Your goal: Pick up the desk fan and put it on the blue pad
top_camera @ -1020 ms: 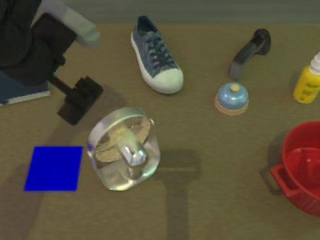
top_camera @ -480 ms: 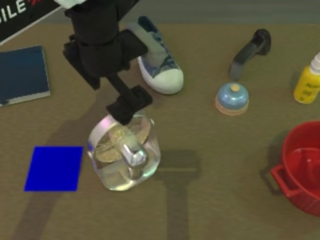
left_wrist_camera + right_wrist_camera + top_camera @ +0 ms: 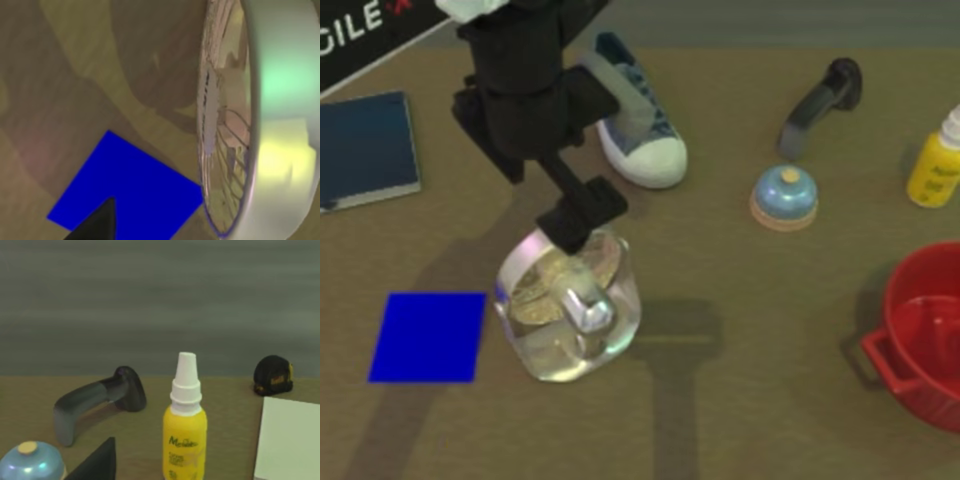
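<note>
The left arm reaches down over the table's left-centre, its gripper (image 3: 582, 215) low (finger spread probably hidden); the right arm is unseen from above.

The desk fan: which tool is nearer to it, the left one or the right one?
Left. The left tool is at the desk fan, on its far rim. The right tool does not appear in the top view; its wrist camera shows the yellow bottle, far to the table's right.
</note>
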